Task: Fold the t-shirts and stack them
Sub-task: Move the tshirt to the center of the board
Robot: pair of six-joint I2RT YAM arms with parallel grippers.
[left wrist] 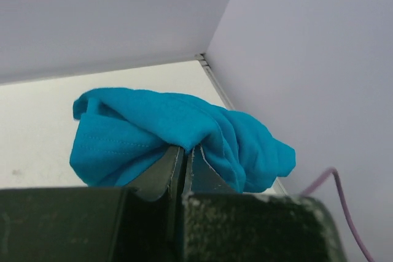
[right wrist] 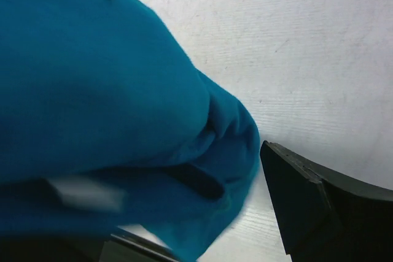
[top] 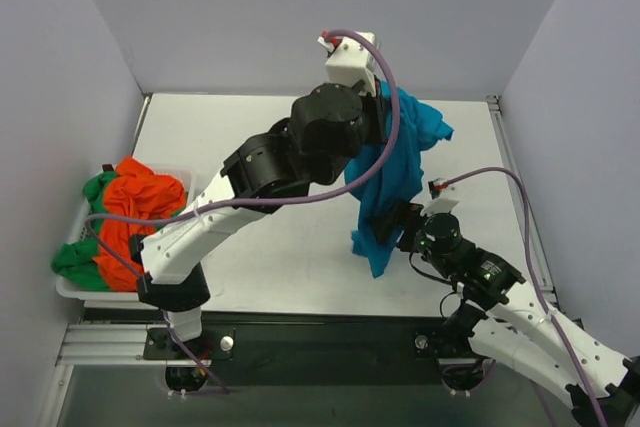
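Note:
My left gripper [top: 384, 107] holds the teal-blue t-shirt [top: 385, 182] high above the back of the table, and the cloth hangs down in a long bunch. In the left wrist view the jaws [left wrist: 185, 150] are shut on a fold of the teal cloth [left wrist: 153, 127]. My right gripper [top: 393, 226] is at the shirt's lower end, well above the table. Its jaws [right wrist: 209, 225] stand open, and a lower fold of the teal shirt [right wrist: 92, 90] hangs between the fingers [right wrist: 301, 200]. An orange t-shirt [top: 140, 207] and a green t-shirt [top: 75, 259] lie crumpled in the basket.
The white plastic basket [top: 70, 289] sits at the table's left edge against the left wall. Walls enclose the white table [top: 270, 247] on the left, back and right. A purple cable [top: 385, 67] loops over the raised left arm.

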